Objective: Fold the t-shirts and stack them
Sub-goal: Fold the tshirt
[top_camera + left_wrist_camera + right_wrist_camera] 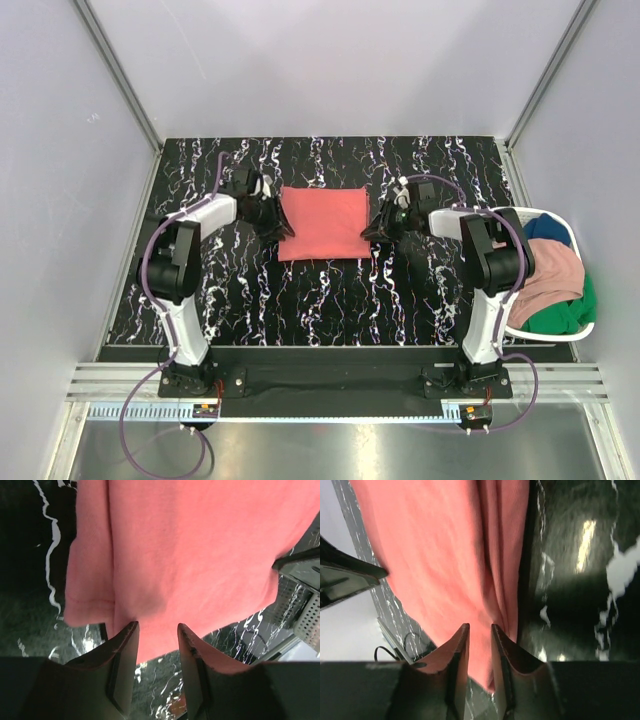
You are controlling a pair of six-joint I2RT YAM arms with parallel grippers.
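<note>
The coral-red t-shirt (322,222) lay folded into a neat rectangle on the black, white-veined tabletop (420,290), a little above the middle of the overhead view. I had one claw at each of its short sides. My left claw (275,222) sat low at the shirt's left edge, near the lower left corner. My right claw (378,228) sat low at the right edge, near the lower right corner.

In my left wrist view the shirt filled the upper frame, with a folded flap down its left side. My two left fingers (125,650) rose from the bottom of the frame and stood clearly apart. The hem crossed the gap between their tips, with bare tabletop showing in the gap below it. That claw was released, gripping nothing, its tips right at the cloth's edge.

In my right wrist view the shirt ran from the upper left down to the bottom centre, its bunched folded edge along the right. My right fingers (457,650) left only a narrow slot, and red cloth filled that slot. I could not tell whether that claw pinched the fold or merely hovered over it.

At the right edge of the overhead view stood a white basket (590,330). It held the dark blue t-shirt (550,230), the pink t-shirt (555,270) and the green t-shirt (565,315), all crumpled and well apart from both claws.
</note>
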